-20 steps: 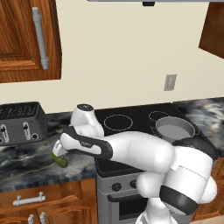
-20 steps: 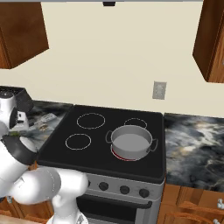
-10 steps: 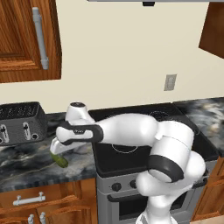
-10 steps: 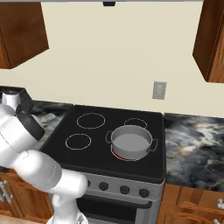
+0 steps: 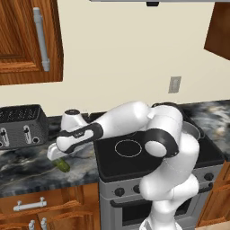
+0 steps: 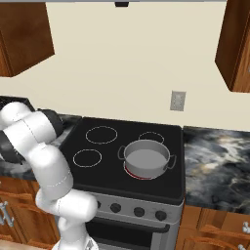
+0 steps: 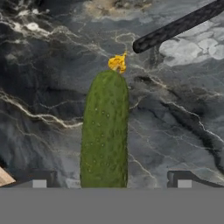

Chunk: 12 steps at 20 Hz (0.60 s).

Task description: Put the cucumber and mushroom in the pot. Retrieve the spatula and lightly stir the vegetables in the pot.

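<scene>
The cucumber [image 7: 105,131], dark green with a yellow tip, lies on the dark marble counter. In the hand view my gripper [image 7: 111,181] is open right over it, one fingertip [image 7: 39,180] on each side of its near end, apart from it. From the left base view the gripper [image 5: 56,155] hangs low over the cucumber [image 5: 63,165], left of the stove. The spatula's black handle [image 7: 179,25] lies just beyond the cucumber; its head is out of frame. The grey pot [image 6: 146,158] stands on the stove's front right burner. The mushroom is out of view.
A black toaster [image 5: 20,126] stands at the back left of the counter [image 5: 27,173]. The black stove top [image 6: 97,146] lies between the cucumber and the pot. Wooden cabinets hang overhead, and my own arm arches over the stove.
The arm has swung further left and the hand has sunk a little closer over the cucumber. The jaws have stayed open. Cucumber and pot have not moved.
</scene>
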Motion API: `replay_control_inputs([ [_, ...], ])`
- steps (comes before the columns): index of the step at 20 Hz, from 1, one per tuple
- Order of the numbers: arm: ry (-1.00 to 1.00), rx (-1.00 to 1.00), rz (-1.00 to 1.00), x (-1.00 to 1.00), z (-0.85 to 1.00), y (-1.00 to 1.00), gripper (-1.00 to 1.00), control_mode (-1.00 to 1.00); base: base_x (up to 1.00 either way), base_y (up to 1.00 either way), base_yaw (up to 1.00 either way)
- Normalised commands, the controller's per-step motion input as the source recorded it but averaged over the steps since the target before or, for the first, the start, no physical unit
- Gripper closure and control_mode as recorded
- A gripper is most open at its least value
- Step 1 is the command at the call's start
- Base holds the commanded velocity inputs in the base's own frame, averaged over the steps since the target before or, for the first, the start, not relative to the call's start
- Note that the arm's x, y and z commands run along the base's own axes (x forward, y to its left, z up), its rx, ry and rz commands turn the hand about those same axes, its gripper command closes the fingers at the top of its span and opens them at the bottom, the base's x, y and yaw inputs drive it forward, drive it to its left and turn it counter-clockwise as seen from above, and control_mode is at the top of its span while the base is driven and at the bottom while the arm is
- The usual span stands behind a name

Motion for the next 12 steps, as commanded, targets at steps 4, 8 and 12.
replay_control_inputs([
  [4, 0.01, -0.02, 0.00, 0.13, 0.00, 0.21, -1.00, -1.00, 0.00, 0.00, 0.00],
  [8, 0.00, 0.00, 0.00, 0.00, -0.01, 0.00, -1.00, -1.00, 0.00, 0.00, 0.00],
  [12, 0.00, 0.00, 0.00, -0.02, -0.14, 0.00, -1.00, -1.00, 0.00, 0.00, 0.00],
])
